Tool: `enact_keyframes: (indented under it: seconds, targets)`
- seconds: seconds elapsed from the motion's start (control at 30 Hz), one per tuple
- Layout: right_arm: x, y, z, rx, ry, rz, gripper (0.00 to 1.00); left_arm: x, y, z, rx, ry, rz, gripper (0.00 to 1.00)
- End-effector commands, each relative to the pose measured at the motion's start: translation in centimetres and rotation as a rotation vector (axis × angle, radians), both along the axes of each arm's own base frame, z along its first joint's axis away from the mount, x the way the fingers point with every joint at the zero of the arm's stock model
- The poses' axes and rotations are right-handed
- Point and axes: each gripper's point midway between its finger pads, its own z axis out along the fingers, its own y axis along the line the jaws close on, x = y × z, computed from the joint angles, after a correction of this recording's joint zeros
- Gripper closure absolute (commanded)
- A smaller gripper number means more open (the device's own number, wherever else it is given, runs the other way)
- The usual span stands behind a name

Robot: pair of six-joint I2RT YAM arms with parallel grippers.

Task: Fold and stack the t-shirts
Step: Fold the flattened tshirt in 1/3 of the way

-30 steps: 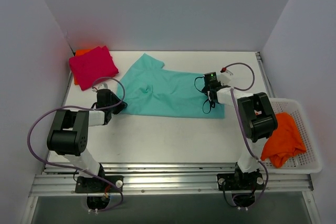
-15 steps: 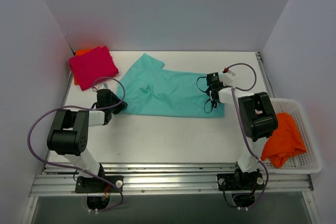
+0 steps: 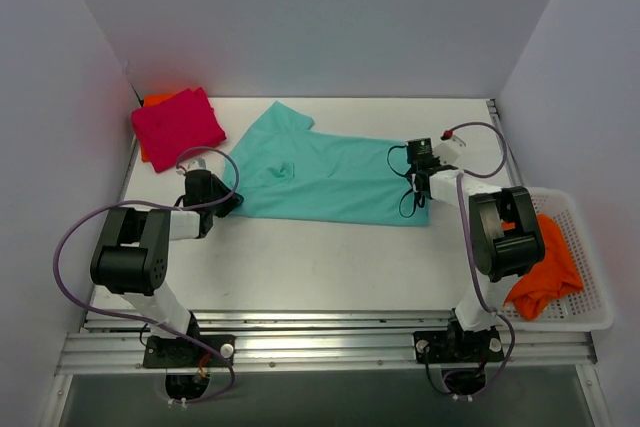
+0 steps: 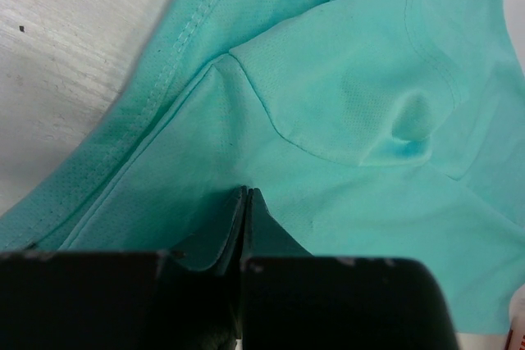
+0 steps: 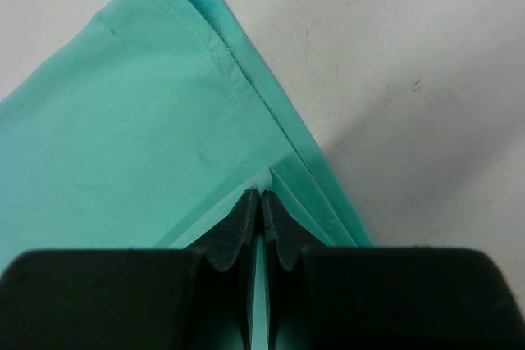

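Observation:
The teal t-shirt (image 3: 320, 179) lies spread across the middle of the table, its length running left to right. My left gripper (image 3: 226, 203) is shut on the shirt's left edge; in the left wrist view the jaws (image 4: 246, 196) pinch a ridge of teal cloth (image 4: 344, 96). My right gripper (image 3: 420, 179) is shut on the right hem; in the right wrist view the jaws (image 5: 261, 198) pinch a fold of teal cloth (image 5: 123, 137). A folded magenta-pink t-shirt (image 3: 178, 123) lies on a folded orange one (image 3: 150, 102) at the back left. A crumpled orange t-shirt (image 3: 545, 265) sits in the basket.
A white plastic basket (image 3: 590, 319) stands at the right edge of the table. White walls close in the table at the back and both sides. Cables loop off both arms over the table.
My right gripper has moved right, but the teal shirt's hem has stayed in place. The shirt lies about as flat and as long as before. My left gripper has stayed put.

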Motion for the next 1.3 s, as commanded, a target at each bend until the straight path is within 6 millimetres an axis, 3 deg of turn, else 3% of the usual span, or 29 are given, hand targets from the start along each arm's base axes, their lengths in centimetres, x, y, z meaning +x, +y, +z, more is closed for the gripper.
enact_keyframes:
  seconds: [0.0,0.2,0.23,0.3,0.33,0.37,0.53,0.57,0.6,0.63,0.67,0.7,0.77,0.87,0.9,0.93,0.97,1.03,1.07,1.27]
  targets:
    - [-0.7,-1.6,0.8,-0.040,0.002,-0.044,1.00,0.9,0.0,0.7,-0.002,-0.031,-0.002,0.98]
    - [-1.0,-2.1,-0.3,-0.050,0.038,-0.068,1.00,0.9,-0.1,0.7,-0.001,-0.031,-0.002,0.98]
    - [-1.1,-2.2,-0.5,-0.048,0.040,-0.081,0.96,0.9,-0.1,0.6,-0.001,-0.029,-0.002,0.98]
    - [-1.3,-2.6,-0.7,-0.058,0.051,-0.097,0.69,0.9,-0.1,0.5,0.001,-0.028,-0.002,0.98]
    - [-1.3,-2.7,-0.7,-0.058,0.048,-0.111,0.21,1.0,0.1,0.6,0.003,-0.030,0.002,0.98]
    - [-1.4,-2.8,-0.7,-0.064,0.049,-0.114,0.00,1.0,0.1,0.6,0.005,-0.030,0.005,0.98]
    - [-1.7,-3.5,1.0,-0.093,0.006,-0.149,0.00,1.1,0.6,2.2,0.027,-0.081,0.025,0.98]
    - [-1.6,-3.2,2.2,-0.092,-0.022,-0.145,0.00,1.1,0.7,2.7,0.034,-0.099,0.025,0.95]
    - [-1.7,-3.2,3.1,-0.106,-0.042,-0.152,0.00,1.3,0.9,4.2,0.035,-0.139,0.030,0.83]
    - [-1.9,-3.1,3.8,-0.117,-0.055,-0.156,0.00,0.9,1.0,4.4,0.041,-0.149,0.035,0.69]
    - [-2.3,-2.5,5.3,-0.123,-0.081,-0.150,0.00,0.8,1.3,5.1,0.051,-0.170,0.046,0.33]
    - [-2.7,-2.3,6.2,-0.126,-0.098,-0.158,0.00,0.6,1.5,6.9,0.053,-0.215,0.052,0.09]
    - [-4.1,-1.7,8.3,-0.147,-0.135,-0.170,0.00,-0.1,2.2,9.0,0.076,-0.259,0.086,0.06]
    - [-6.1,-0.9,10.0,-0.139,-0.178,-0.159,0.00,-1.3,3.2,10.6,0.100,-0.286,0.129,0.06]
    - [-6.6,0.2,10.1,-0.121,-0.187,-0.131,0.00,-2.2,3.1,11.7,0.097,-0.301,0.140,0.06]
    - [-7.0,0.9,10.9,-0.082,-0.213,-0.103,0.00,-2.8,3.2,11.7,0.104,-0.289,0.155,0.06]
    - [-7.9,1.2,9.9,-0.076,-0.193,-0.080,0.00,-3.5,3.4,11.6,0.109,-0.276,0.174,0.06]
    - [-8.9,2.6,9.9,-0.041,-0.206,-0.027,0.00,-4.8,3.6,11.5,0.125,-0.252,0.214,0.06]
    - [-9.8,3.4,8.2,-0.020,-0.168,0.019,0.00,-5.4,3.9,11.0,0.135,-0.234,0.232,0.06]
    - [-11.4,8.4,4.7,0.153,-0.145,0.202,0.00,-5.5,2.8,7.2,0.118,-0.118,0.225,0.06]
